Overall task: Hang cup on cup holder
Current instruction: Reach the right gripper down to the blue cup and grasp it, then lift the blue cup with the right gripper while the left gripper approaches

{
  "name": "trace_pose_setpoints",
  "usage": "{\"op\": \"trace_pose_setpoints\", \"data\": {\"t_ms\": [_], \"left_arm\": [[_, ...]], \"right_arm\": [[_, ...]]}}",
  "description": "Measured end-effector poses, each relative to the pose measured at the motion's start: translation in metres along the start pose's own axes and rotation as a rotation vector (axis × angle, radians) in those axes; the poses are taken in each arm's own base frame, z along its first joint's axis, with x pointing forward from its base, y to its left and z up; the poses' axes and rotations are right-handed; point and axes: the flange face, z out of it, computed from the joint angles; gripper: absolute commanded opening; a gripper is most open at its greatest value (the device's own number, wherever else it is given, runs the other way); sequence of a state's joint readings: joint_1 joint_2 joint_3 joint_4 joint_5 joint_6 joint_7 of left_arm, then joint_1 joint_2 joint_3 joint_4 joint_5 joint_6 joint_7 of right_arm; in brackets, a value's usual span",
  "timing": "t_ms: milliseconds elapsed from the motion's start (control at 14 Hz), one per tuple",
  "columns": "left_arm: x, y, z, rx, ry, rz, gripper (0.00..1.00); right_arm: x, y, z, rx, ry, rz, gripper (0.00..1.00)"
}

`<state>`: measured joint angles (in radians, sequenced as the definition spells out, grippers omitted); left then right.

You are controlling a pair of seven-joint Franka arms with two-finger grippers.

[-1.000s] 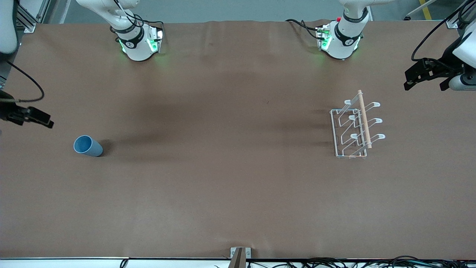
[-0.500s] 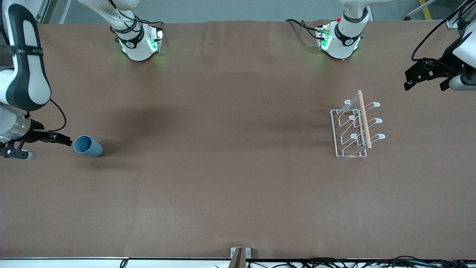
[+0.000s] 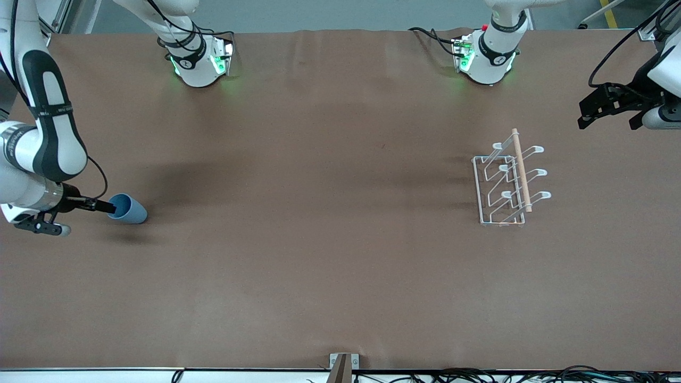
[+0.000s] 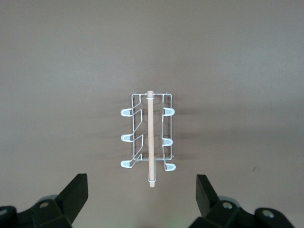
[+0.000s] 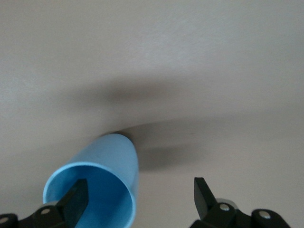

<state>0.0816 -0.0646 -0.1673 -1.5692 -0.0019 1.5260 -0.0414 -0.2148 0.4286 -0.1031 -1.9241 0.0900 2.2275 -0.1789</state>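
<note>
Cup [image 3: 127,208] stands upright on the counter [image 3: 319,266] at the right arm's end, long axis vertical, open mouth facing my right end effector [image 3: 106,207]. I read that end effector as spread wide, gripping nothing; in the right wrist view one finger [image 5: 76,202] sits inside the cup's mouth, the other outside its wall. Closing on the wall looks like the next call. Cup holder [image 3: 509,181] stands well apart, at the left arm's end. Left end effector [image 3: 612,109] waits, open and empty, over the counter edge near the holder, so the right arm is clearly nearer the cup
</note>
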Motion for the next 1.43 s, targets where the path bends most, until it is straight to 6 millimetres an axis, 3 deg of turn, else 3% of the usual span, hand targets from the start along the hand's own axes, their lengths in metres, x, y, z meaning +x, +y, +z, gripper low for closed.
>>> {"op": "trace_pose_setpoints", "data": {"t_ms": [71, 143, 286, 786, 929, 1143, 1286, 1429], "left_arm": [[0.000, 0.000, 0.000, 0.000, 0.000, -0.001, 1.00], [0.000, -0.001, 0.000, 0.000, 0.000, -0.001, 1.00], [0.000, -0.001, 0.000, 0.000, 0.000, -0.002, 1.00], [0.001, -0.001, 0.002, 0.000, -0.003, -0.002, 1.00], [0.001, -0.001, 0.002, 0.000, -0.003, -0.002, 1.00], [0.001, 0.000, 0.002, -0.001, -0.004, 0.000, 1.00], [0.001, 0.005, 0.001, -0.003, -0.002, 0.014, 1.00], [0.001, 0.024, -0.002, -0.015, 0.005, 0.054, 1.00]], "right_arm": [[-0.001, 0.001, 0.013, 0.029, -0.014, -0.008, 0.49], [-0.002, 0.001, 0.023, 0.044, -0.026, -0.019, 0.24], [-0.002, 0.002, 0.031, 0.052, -0.034, -0.037, 0.08], [-0.004, -0.002, 0.030, 0.061, -0.055, -0.055, 0.00], [-0.005, -0.009, 0.019, 0.073, -0.067, -0.070, 0.00], [-0.011, -0.050, -0.017, 0.171, -0.093, -0.096, 0.00], [-0.016, -0.091, -0.041, 0.277, -0.098, -0.112, 0.00], [-0.024, -0.135, -0.053, 0.398, -0.126, -0.122, 0.00]]}}
